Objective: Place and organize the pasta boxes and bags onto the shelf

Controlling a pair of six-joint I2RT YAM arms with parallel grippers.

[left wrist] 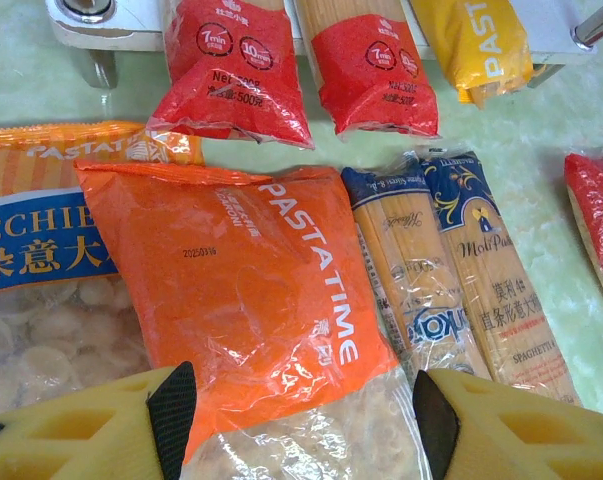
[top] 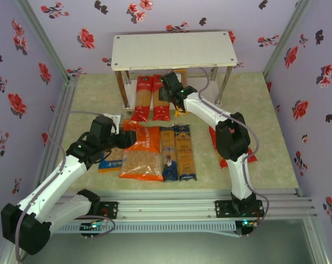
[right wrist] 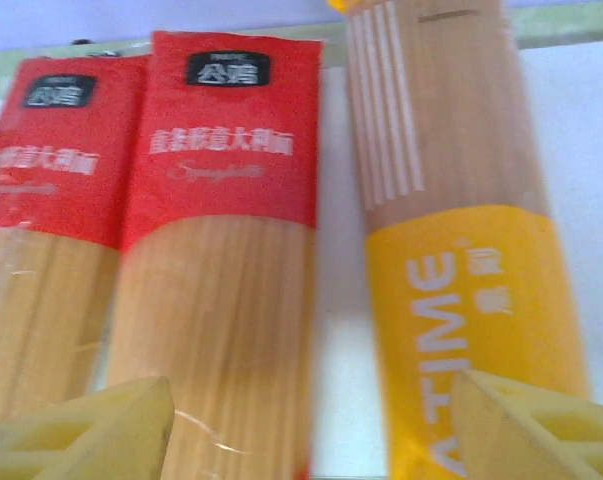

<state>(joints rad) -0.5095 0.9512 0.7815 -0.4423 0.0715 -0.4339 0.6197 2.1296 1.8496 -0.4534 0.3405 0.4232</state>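
Note:
The orange bag point(left wrist: 251, 290) lies flat on the table, and my left gripper point(left wrist: 303, 425) is open above its windowed end, one finger at each side edge. The blue bag point(left wrist: 31, 240) lies partly under it at the left. Beside them lie the tan-and-blue pack point(top: 168, 154) and the dark blue pack point(top: 185, 151). Two red packs point(right wrist: 51, 250) point(right wrist: 221, 280) and the yellow-orange pack point(right wrist: 461, 290) lie side by side on the shelf's lower board point(right wrist: 341, 300). My right gripper point(right wrist: 311, 420) hovers open over them. The red bag point(left wrist: 596, 220) lies under my right arm.
The shelf's top board point(top: 174, 49) is bare and overhangs the lower tier. Metal legs point(top: 123, 91) stand at its corners. Floral walls close in on three sides. The right arm point(top: 232, 137) stretches over the table's right half.

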